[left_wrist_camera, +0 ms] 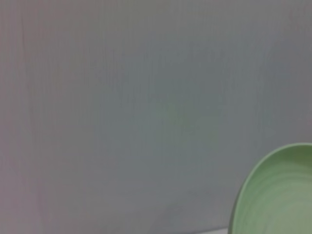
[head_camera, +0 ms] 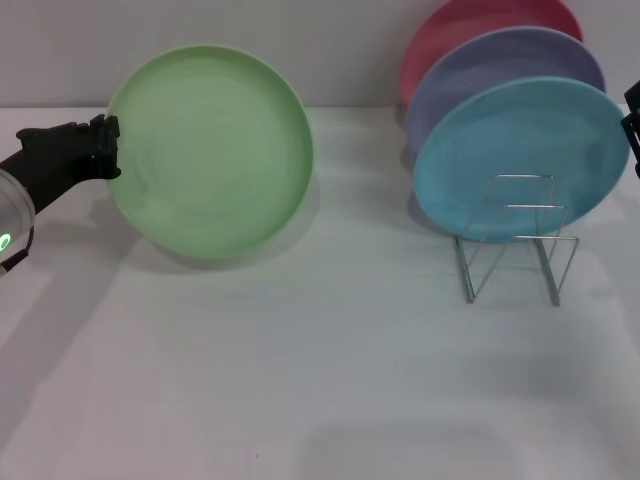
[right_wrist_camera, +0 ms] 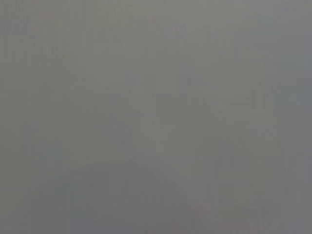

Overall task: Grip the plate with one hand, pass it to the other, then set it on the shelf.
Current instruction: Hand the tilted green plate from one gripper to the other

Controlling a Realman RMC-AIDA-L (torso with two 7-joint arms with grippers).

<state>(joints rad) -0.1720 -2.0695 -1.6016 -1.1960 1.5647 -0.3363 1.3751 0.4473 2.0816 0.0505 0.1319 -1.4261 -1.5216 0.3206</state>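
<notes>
The light green plate (head_camera: 210, 150) stands upright above the white table at the left. My left gripper (head_camera: 108, 146) comes in from the left and is shut on the plate's left rim. Part of the plate's rim and face also shows in the left wrist view (left_wrist_camera: 278, 195) against a grey wall. The silver wire shelf (head_camera: 515, 240) stands at the right. Only a dark sliver of my right gripper (head_camera: 633, 112) shows at the right edge, beside the shelf's plates. The right wrist view shows only plain grey.
Three plates stand upright in the shelf: a light blue plate (head_camera: 520, 150) in front, a lavender plate (head_camera: 510, 60) behind it, and a pink plate (head_camera: 470, 25) at the back. The white table (head_camera: 320, 380) spreads in front, with a wall behind.
</notes>
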